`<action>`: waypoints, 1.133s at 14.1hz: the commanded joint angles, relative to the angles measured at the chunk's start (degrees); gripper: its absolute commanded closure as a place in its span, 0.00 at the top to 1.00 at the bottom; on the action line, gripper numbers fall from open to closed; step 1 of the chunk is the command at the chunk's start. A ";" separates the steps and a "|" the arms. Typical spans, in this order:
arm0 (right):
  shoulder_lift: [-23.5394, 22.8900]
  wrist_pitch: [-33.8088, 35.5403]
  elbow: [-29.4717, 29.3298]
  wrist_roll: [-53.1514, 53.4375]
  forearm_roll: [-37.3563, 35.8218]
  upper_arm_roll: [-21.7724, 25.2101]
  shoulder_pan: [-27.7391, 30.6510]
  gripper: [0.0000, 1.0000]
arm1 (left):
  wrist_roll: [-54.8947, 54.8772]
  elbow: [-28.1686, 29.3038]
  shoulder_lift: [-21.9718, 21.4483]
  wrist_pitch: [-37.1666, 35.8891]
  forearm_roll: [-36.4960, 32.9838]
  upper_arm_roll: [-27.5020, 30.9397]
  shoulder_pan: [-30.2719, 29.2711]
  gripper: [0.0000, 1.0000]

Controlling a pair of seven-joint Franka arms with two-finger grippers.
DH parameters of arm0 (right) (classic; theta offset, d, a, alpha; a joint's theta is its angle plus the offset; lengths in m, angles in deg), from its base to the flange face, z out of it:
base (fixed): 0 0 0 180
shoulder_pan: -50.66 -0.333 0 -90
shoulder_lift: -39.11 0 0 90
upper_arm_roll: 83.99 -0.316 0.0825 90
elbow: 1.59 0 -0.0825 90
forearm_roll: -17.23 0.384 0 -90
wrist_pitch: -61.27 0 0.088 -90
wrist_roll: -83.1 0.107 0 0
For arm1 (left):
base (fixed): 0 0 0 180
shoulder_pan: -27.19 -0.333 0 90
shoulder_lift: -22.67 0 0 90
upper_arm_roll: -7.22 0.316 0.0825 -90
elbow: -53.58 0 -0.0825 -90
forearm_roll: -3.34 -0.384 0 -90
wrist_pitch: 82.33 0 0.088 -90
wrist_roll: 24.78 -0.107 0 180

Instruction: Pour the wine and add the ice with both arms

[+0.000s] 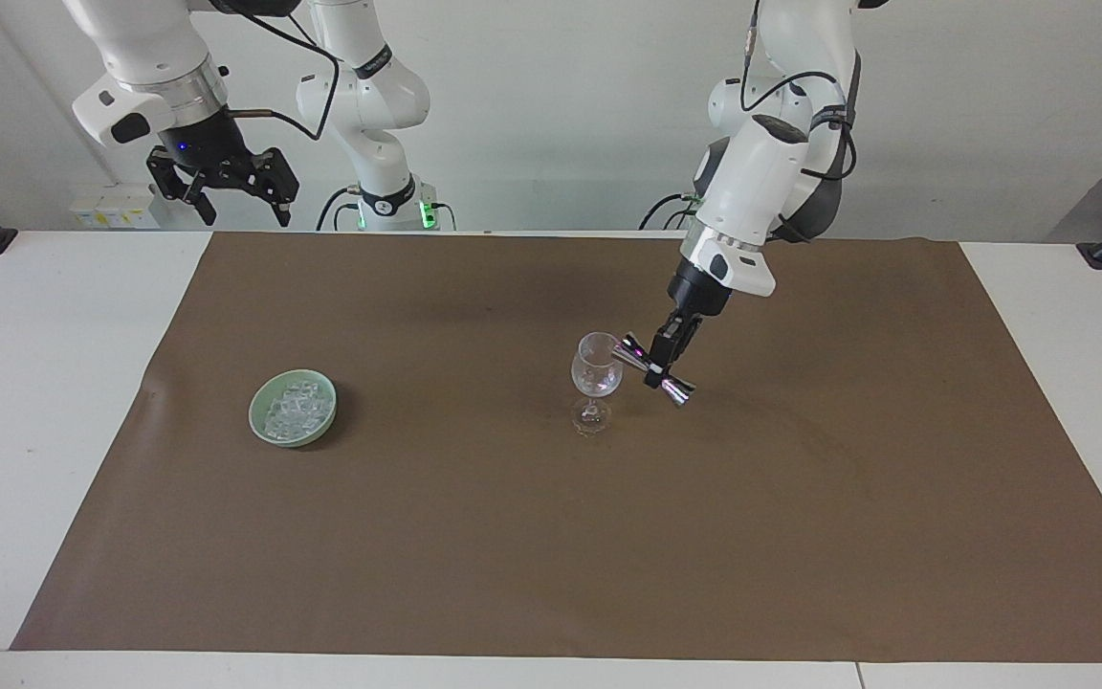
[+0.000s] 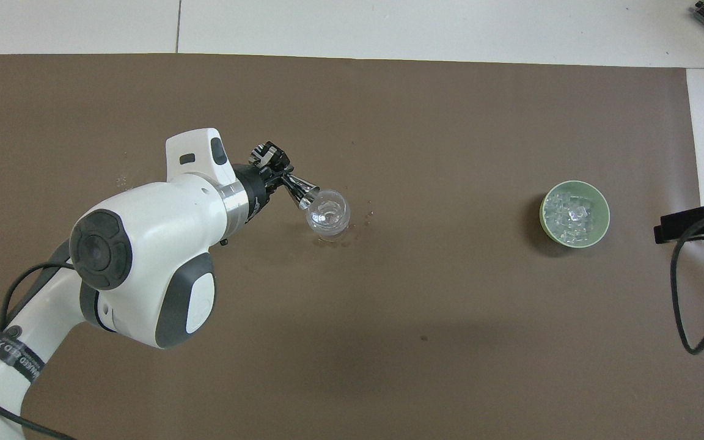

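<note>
Now pouring: on the tabletop point(image 1: 800, 498), the left pincer point(image 1: 658, 358) grasps a tilted jigger point(image 1: 654, 369) at the wine glass point(image 1: 597, 375) rim. Ice point(image 1: 295, 410) sits at three o'clock. The right pincer point(image 1: 223, 188), splayed, waits above; next, level the jigger.

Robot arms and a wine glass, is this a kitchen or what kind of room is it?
Probably a robot lab, not a kitchen. Two white robot arms stand at a plain table covered with a brown sheet. The left gripper tips a metal measuring cup at a wine glass; the right gripper waits.
</note>
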 commanded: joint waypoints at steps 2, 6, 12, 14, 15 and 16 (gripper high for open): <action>0.47 0.74 0.09 -2.21 0.38 -0.14 0.34 1.00 | -2.94 -1.03 0.12 -6.91 16.53 -0.45 -4.82 0.00; 3.97 -12.93 11.30 -4.06 0.46 -0.05 0.25 1.00 | -9.19 -0.33 -0.58 -20.08 34.03 -0.36 -14.74 0.00; 4.16 -25.42 20.55 -11.95 0.46 -0.05 0.86 1.00 | -26.58 0.99 1.17 -32.48 42.20 -0.19 -26.97 0.00; 1.28 -28.43 22.15 -17.92 0.46 0.04 1.22 1.00 | -32.73 0.20 5.12 -36.44 44.51 -0.10 -30.14 0.00; 0.13 -31.75 22.67 -20.65 0.29 0.04 1.22 1.00 | -33.89 -0.06 6.26 -37.77 44.60 -0.10 -31.72 0.00; -0.67 -34.04 23.81 -25.02 0.29 0.04 1.22 1.00 | -34.08 -0.50 7.84 -39.52 45.30 -0.10 -32.95 0.00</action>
